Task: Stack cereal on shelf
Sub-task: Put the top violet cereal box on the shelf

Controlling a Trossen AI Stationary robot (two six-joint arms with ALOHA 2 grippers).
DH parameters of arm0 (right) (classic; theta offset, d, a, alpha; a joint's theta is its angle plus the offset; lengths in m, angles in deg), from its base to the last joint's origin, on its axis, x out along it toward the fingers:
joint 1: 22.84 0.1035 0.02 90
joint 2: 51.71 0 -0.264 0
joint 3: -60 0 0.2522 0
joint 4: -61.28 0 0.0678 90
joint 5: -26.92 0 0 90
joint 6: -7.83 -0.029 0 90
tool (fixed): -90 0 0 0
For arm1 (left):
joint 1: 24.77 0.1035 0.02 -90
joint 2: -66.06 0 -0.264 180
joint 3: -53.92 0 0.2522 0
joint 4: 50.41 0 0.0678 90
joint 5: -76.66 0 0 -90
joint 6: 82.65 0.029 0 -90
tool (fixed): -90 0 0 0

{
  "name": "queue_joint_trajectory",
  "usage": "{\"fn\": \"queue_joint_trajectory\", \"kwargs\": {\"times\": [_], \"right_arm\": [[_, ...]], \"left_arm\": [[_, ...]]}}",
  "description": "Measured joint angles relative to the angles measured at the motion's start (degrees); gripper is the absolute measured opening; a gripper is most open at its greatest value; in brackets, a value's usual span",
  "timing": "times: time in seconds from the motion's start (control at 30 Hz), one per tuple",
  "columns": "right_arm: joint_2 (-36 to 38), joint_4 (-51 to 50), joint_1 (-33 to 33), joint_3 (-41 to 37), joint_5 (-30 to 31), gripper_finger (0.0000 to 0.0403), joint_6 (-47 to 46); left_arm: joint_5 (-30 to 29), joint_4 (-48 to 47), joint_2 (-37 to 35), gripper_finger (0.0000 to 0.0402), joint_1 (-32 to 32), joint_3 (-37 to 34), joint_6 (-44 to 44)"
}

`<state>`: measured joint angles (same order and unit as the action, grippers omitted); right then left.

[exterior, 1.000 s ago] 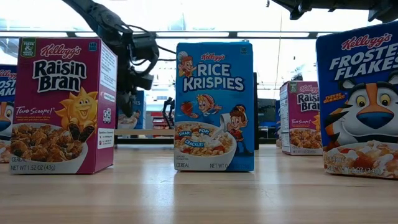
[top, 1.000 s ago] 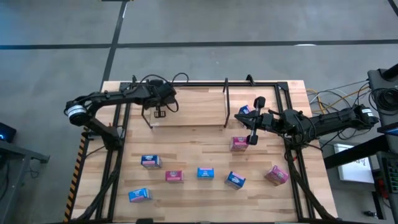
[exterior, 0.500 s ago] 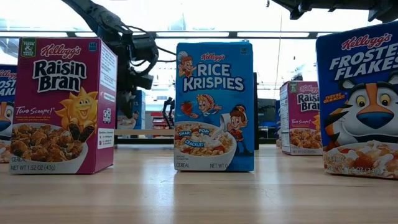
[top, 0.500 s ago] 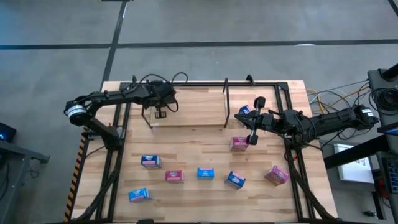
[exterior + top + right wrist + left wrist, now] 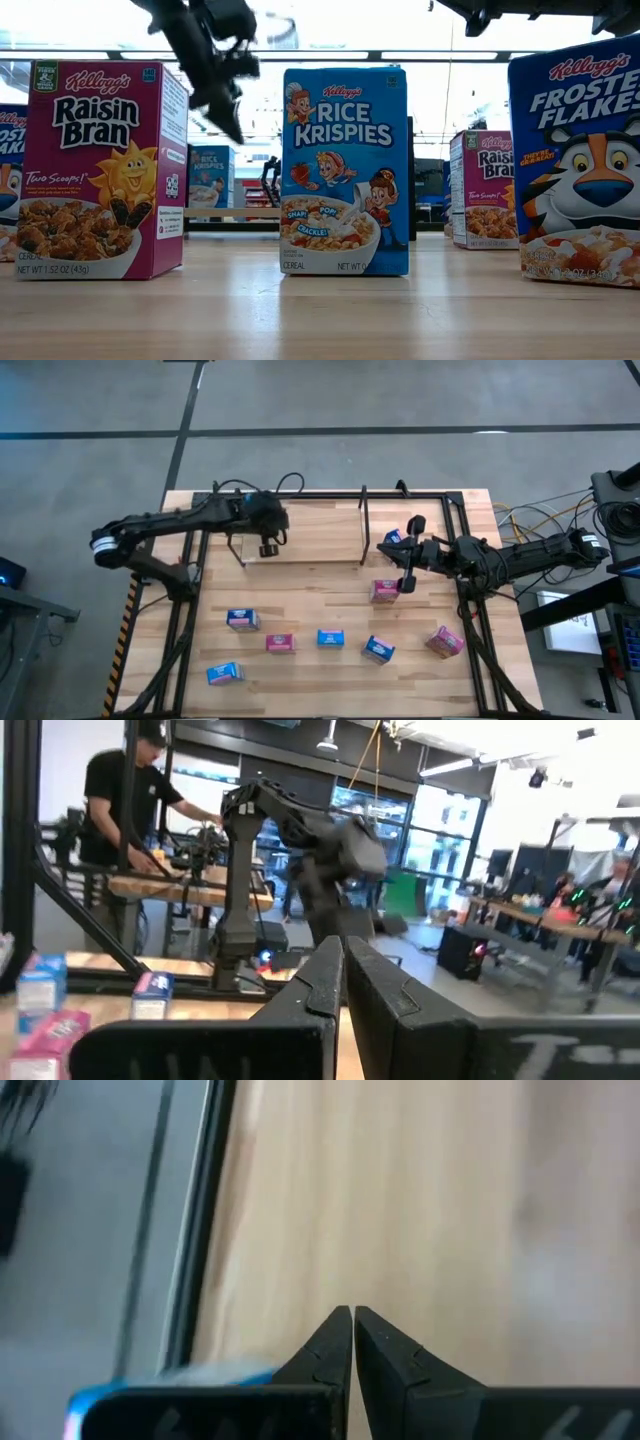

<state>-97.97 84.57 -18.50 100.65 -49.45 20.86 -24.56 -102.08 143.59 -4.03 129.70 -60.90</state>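
Observation:
Several small blue and pink cereal boxes stand on the table's near half, among them a blue one [image 5: 331, 638] and a pink one [image 5: 281, 643]. One blue box [image 5: 208, 178] stands on the shelf's pale wood panel [image 5: 310, 545], and its top shows in the left wrist view [image 5: 170, 1380]. My left gripper [image 5: 268, 546] [image 5: 225, 110] is shut and empty above the panel, up and clear of that box. My right gripper [image 5: 386, 544] is shut and empty [image 5: 343, 942], hovering level at the shelf's right part by a blue box [image 5: 395, 537] and above a pink box [image 5: 384, 591].
The shelf's black rods, with an upright divider [image 5: 363, 525], frame the table's far half. Slanted black arm-support frames [image 5: 185, 610] run along both table sides. Big boxes stand close in the low view [image 5: 345, 170]. A person [image 5: 130, 800] works at a bench beyond the table.
My left gripper has risen from beside the blue box on the shelf and gone a little toward the table's right edge. The box stays standing on the panel. My right arm has kept still.

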Motion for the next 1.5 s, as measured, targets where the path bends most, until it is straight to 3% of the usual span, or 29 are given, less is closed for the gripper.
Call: {"fn": "queue_joint_trajectory", "kwargs": {"times": [0.33,0.63,1.03,1.17,1.5], "right_arm": [[0.0,-1.9,0.0,0.1,0.0,0.0009,-11.9],[-2.2,-33.8,0.0,14.1,0.0,0.0009,-21.8],[-10.5,-75.4,0.0,31.1,-2.6,0.0009,-35.0],[-13.8,-84.2,0.0,34.7,-5.9,0.0009,-36.4],[-22.3,-92.5,0.0,40.0,-8.1,0.0013,-36.1]], "left_arm": [[1.4,8.0,-10.3,0.0,-11.9,-0.6,-5.8],[1.4,13.5,-16.2,0.0,-18.7,-3.6,-5.8],[1.3,34.4,-27.9,0.0,-20.0,-22.1,-7.1],[1.3,39.1,-32.8,0.0,-20.0,-26.3,-7.3],[1.2,42.4,-41.4,0.0,-19.9,-30.8,-6.4]]}}
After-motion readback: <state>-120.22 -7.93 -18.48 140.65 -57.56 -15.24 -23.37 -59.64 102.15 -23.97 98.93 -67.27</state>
